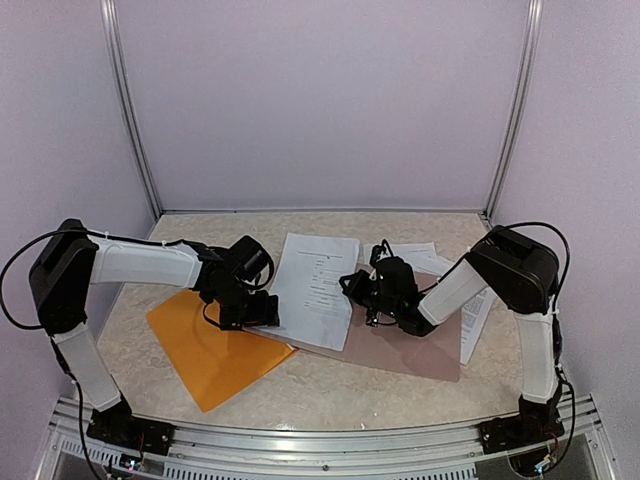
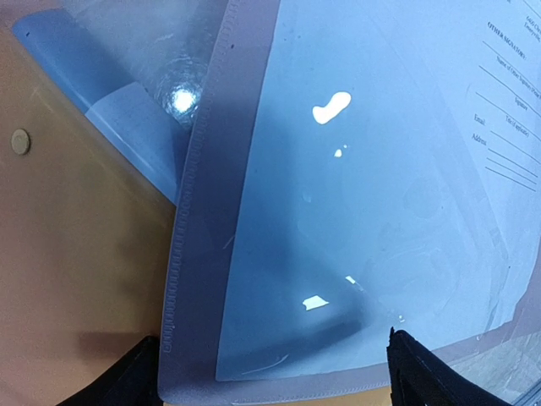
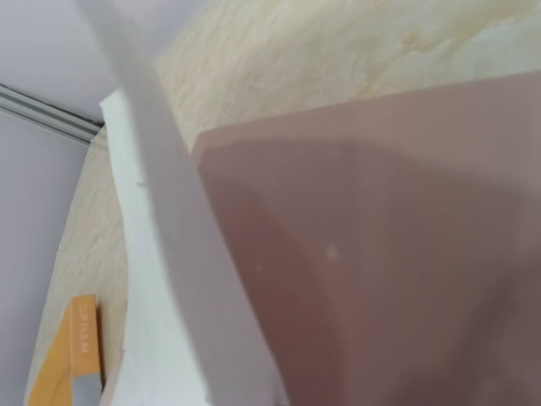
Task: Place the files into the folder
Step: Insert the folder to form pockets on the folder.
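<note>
The orange folder (image 1: 205, 350) lies flat on the table (image 1: 350, 400) at front left, one corner pointing to the near edge. The L gripper (image 1: 262, 316) is low over its right end, fingers (image 2: 127, 381) spread wide w/ nothing pinched between them. In the L wrist view the pale grey strip (image 2: 190, 254) runs up between the orange cover w/ its snap button (image 2: 19, 141) and a glossy bluish area. There the top sheet (image 2: 439, 127) w/ printed lines seems to sit under a clear layer, but I cannot tell if it is really inside. From above, this top sheet (image 1: 318, 285) is in the table centre. Its left lower corner reaches the folder, and its right part lies on the grey-brown clipboard (image 1: 410, 345). The R gripper (image 1: 366, 312) is closed just at the sheet's right edge. Its fingertips do not show in the R wrist view, but a raised white sheet edge runs very near the lens down to the bottom, so it looks held. The other sheets (image 1: 478, 315) lie at the right, partly under the R arm and the clipboard.
</note>
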`<state>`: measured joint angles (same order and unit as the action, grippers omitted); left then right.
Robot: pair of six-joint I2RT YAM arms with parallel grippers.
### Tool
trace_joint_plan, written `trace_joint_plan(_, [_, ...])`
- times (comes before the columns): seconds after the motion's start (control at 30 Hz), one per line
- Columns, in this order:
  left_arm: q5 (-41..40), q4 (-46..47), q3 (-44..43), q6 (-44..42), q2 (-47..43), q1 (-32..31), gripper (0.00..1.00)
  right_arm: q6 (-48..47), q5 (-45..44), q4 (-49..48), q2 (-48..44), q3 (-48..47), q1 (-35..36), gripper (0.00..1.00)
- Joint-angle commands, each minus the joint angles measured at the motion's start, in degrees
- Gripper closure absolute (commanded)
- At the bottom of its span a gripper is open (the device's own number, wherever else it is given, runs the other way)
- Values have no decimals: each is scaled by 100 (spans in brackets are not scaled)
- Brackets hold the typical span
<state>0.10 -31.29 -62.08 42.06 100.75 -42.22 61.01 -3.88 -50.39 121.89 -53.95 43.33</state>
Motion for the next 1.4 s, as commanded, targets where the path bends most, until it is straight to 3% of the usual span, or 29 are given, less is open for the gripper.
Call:
trace_joint_plan(0.0, [57,43,-73,37,103,-59,13,-103,-55,44,-38,28,-48,100])
trace_joint_plan(0.73, [43,20,-99,25,112,-67,13,-159,280,79,253,-287,47,100])
trace_joint_plan(1.37, [26,17,-78,25,95,-67,14,-125,292,22,142,-26,66,100])
